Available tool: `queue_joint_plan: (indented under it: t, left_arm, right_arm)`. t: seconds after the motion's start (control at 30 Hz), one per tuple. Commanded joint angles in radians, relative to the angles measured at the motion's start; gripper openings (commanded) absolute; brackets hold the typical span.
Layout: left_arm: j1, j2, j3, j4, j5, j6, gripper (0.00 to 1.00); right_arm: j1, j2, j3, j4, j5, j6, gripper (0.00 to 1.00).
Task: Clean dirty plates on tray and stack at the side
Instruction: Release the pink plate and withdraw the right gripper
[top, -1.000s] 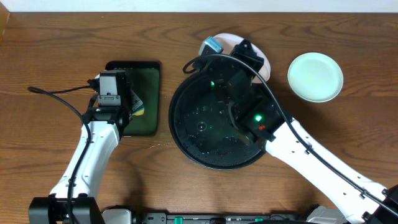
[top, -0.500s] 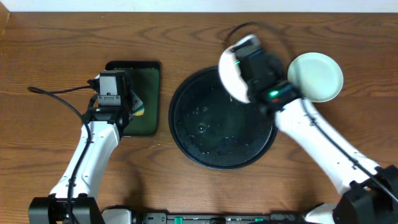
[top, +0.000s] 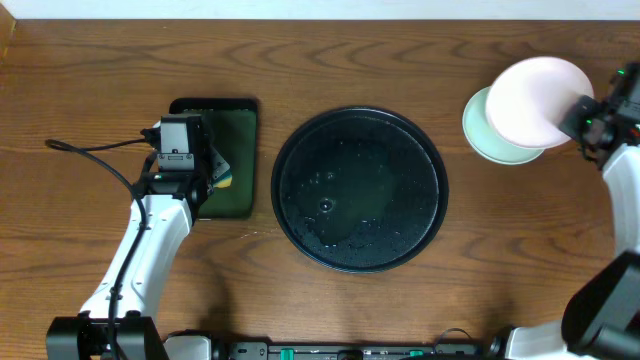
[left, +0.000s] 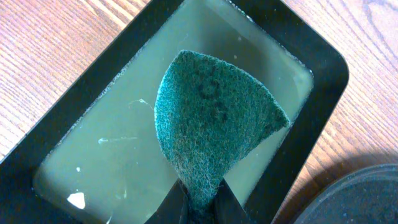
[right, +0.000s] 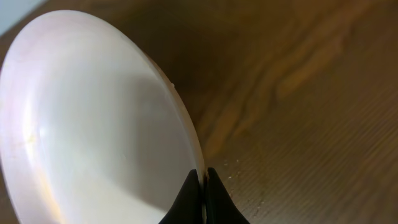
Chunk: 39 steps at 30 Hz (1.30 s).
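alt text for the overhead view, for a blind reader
The right gripper holds a pale plate by its rim over a mint plate at far right. The round black tray in the middle is wet and bare. The left gripper holds a green sponge over a rectangular tray.

From left to right lie small tray (top: 220, 102), round tray (top: 360, 266), and top plate (top: 535, 100) over bottom plate (top: 487, 142).

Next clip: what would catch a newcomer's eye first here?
The white plate, pinched at its rim by the right gripper, hangs over a mint plate at the table's far right. Next, the large round black tray in the middle, wet, with no plate on it. On the left, the left gripper holds a green scouring pad over the murky water of a rectangular tray.
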Motion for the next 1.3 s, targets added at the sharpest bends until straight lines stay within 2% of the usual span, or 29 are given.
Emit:
queue_joint_plan:
  t: [0.0,0.17,0.3,0.47,0.6,0.8,0.93,1.1,1.2,1.27]
  left_arm:
    - [0.005,0.010,-0.002,0.001,-0.006,0.010,0.08]
    - [0.005,0.010,-0.002,0.001,-0.006,0.010,0.08]
    - [0.005,0.010,-0.002,0.002,-0.006,0.010,0.08]
    - [0.005,0.010,-0.002,0.010,-0.006,0.010,0.08]
    - [0.005,0.010,-0.002,0.021,-0.005,0.009,0.08]
    - [0.005,0.014,-0.002,0.112,-0.006,0.010,0.09]
    - [0.005,0.058,-0.002,0.208,-0.006,0.009,0.09]
    - [0.005,0.197,-0.002,0.318,-0.006,0.010,0.09]
    - [0.005,0.262,-0.002,0.356,-0.006,0.010,0.09]
    - [0.005,0.296,-0.002,0.381,-0.013,0.010,0.14]
  right_arm:
    - [-0.029,0.092,0.012,0.019,-0.142,0.115,0.01]
    - [-0.029,0.199,0.012,0.061,-0.143,0.120,0.02]
    - [-0.024,0.235,0.012,0.127,-0.272,0.063,0.25]
    - [-0.012,0.213,0.012,0.142,-0.368,0.010,0.40]
    - [0.002,0.153,0.012,0.076,-0.438,0.006,0.44]
    - [0.069,-0.045,0.012,-0.089,-0.454,-0.032,0.43]
    - [0.166,-0.165,0.012,-0.179,-0.438,-0.076,0.44]
    - [0.340,-0.267,0.012,-0.268,-0.370,-0.098,0.39]
    - [0.440,-0.308,0.012,-0.281,-0.323,-0.098,0.44]
    - [0.502,-0.335,0.012,-0.292,-0.290,-0.098,0.55]
